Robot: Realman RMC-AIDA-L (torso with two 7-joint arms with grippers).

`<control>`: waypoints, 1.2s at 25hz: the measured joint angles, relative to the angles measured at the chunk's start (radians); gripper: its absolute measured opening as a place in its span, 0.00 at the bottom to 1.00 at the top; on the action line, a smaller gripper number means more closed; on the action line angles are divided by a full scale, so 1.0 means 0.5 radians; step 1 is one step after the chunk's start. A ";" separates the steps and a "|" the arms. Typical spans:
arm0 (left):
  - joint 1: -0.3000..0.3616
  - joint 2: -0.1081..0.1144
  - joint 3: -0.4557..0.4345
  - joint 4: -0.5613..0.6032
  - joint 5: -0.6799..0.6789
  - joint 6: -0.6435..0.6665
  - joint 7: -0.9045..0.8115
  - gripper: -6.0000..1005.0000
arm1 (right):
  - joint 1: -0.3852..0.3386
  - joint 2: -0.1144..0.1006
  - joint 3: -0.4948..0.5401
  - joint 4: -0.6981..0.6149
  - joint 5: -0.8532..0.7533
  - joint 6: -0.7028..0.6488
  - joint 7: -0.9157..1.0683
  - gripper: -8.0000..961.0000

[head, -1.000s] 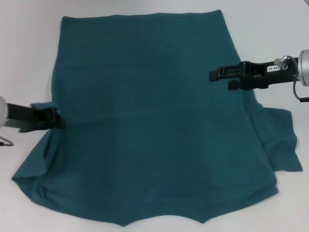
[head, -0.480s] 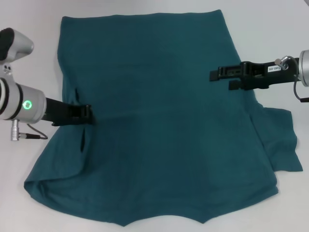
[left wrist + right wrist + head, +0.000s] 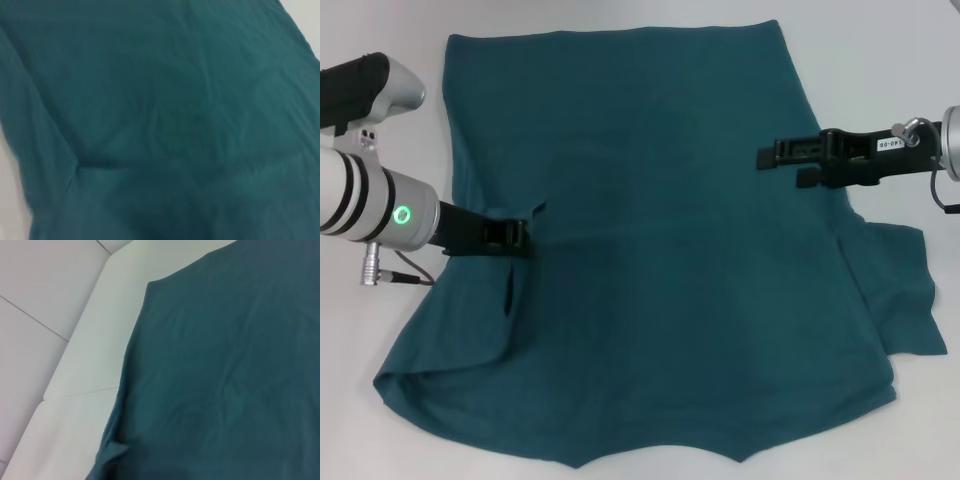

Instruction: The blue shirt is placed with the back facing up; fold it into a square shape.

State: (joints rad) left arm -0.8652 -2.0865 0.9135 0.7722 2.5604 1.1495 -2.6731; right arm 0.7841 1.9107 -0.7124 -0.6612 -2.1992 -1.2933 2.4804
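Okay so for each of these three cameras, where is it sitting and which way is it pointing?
Head view: on the robot's head, looking forward and down at the blue shirt spread on the white table; both arms show, the left tool at the shirt's left edge, the right tool over its right side.
Left wrist view: on the left wrist, close over wrinkled shirt fabric; no part of the robot shows.
Right wrist view: on the right wrist, facing the shirt's edge and bare table; no part of the robot shows.
Shared: all three show the shirt.

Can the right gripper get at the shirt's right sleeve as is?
Probably yes: the right gripper is over the shirt, and the sleeve lies flat and uncovered nearby.
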 joint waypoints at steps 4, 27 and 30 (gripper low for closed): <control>0.059 -0.008 -0.044 0.112 0.001 -0.017 -0.022 0.09 | -0.008 -0.002 -0.010 0.000 0.001 0.008 0.000 0.95; 0.759 0.087 -0.865 0.094 -0.925 1.081 1.198 0.60 | -0.061 0.016 0.071 0.003 0.003 0.055 -0.316 0.95; 0.811 0.057 -0.856 0.097 -0.922 1.103 1.388 0.60 | -0.066 0.000 0.065 0.003 -0.004 0.040 -0.295 0.95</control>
State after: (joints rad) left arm -0.4596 -2.0579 0.4856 0.8207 2.0996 1.7010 -1.9793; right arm 0.7511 1.9108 -0.6797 -0.6595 -2.2013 -1.2733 2.3330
